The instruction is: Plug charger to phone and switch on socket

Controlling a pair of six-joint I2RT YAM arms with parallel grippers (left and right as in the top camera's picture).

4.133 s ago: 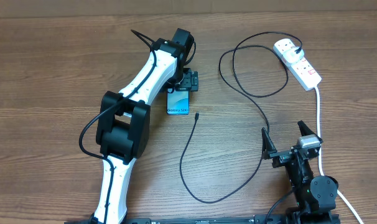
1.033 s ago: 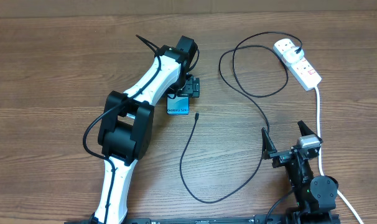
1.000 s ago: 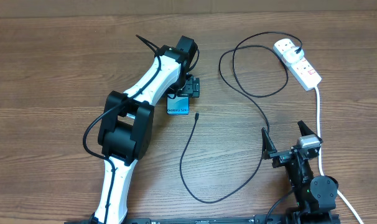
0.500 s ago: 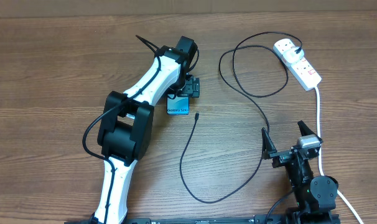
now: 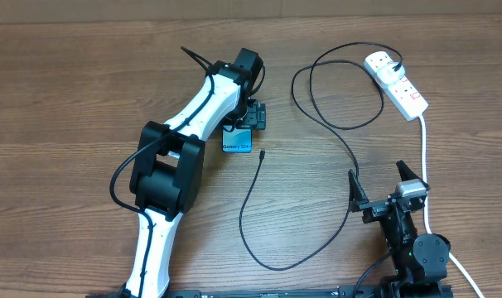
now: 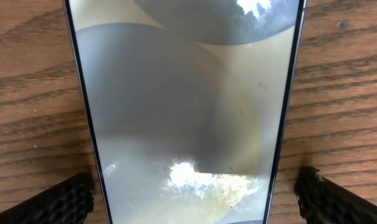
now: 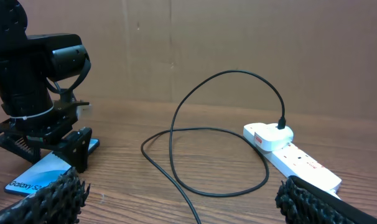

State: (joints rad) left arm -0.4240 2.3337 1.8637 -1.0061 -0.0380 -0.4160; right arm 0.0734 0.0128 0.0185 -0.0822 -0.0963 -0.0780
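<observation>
Overhead: the left hand (image 5: 249,117) is over the far end of the phone (image 5: 237,141), its fingers straddling it; whether they grip cannot be told from here. The phone lies flat on the worktop (image 5: 69,99), screen up. The charger (image 5: 330,124) runs from its plug in the socket (image 5: 396,82) at far right, loops, and ends with its tip (image 5: 261,152) just beside the phone's near right corner, not inserted. The right hand (image 5: 383,192) sits apart and empty, near the socket's white cord (image 5: 424,157).

Left wrist: the phone (image 6: 185,106) fills the view, glossy and reflective; the pads (image 6: 58,202) stand clear of both long edges, jaws apart. Judged slippery and thin, best pinched across its long edges.

Right wrist: fingers (image 7: 48,196) spread wide. The cable is limp; take it just behind the tip. Its loops lie between this hand and the socket (image 7: 291,152) and could snag.
</observation>
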